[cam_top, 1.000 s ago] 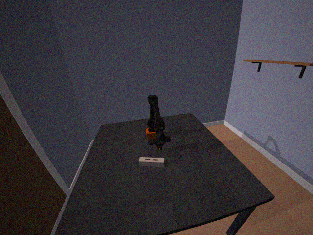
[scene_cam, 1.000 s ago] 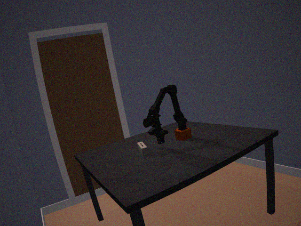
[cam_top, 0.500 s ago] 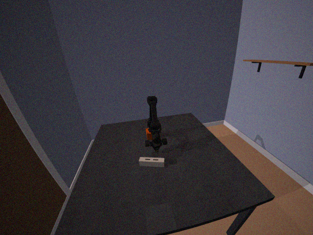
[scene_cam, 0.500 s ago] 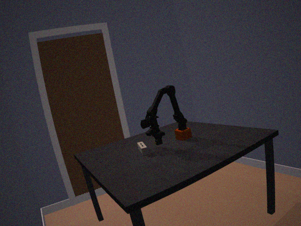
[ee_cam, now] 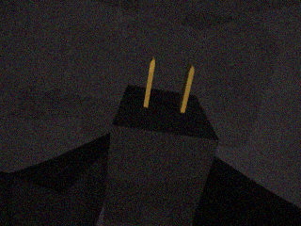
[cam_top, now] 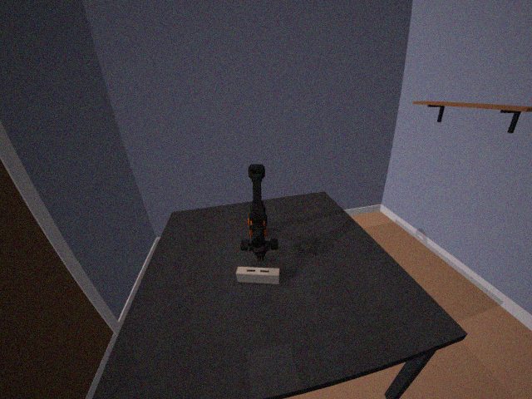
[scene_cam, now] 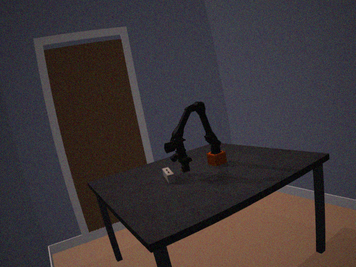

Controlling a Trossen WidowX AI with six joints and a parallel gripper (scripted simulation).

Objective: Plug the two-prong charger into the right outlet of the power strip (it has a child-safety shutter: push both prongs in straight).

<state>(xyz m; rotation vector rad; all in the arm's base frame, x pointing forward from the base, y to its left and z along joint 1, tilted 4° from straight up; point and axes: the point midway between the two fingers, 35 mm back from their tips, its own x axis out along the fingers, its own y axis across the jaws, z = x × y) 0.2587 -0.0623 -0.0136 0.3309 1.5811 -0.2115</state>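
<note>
The dark charger (ee_cam: 162, 160) fills the lower middle of the wrist view, with two yellow prongs standing parallel from its end face. My gripper (cam_top: 260, 256) (scene_cam: 186, 169) is shut on the charger, its dark fingers at both sides of it in the wrist view. The white power strip (cam_top: 258, 277) (scene_cam: 168, 176) lies on the table with two dark outlets on its top face. In the top view the gripper is just behind the strip, above the table and apart from it. The strip does not show in the wrist view.
The dark table (cam_top: 206, 335) (scene_cam: 138, 201) bears the strip and the arm. The arm's orange base (scene_cam: 217, 158) stands behind the gripper. A wooden shelf (cam_top: 472, 105) is on the right wall, away from the table. A brown door (scene_cam: 92, 129) is in the wall behind.
</note>
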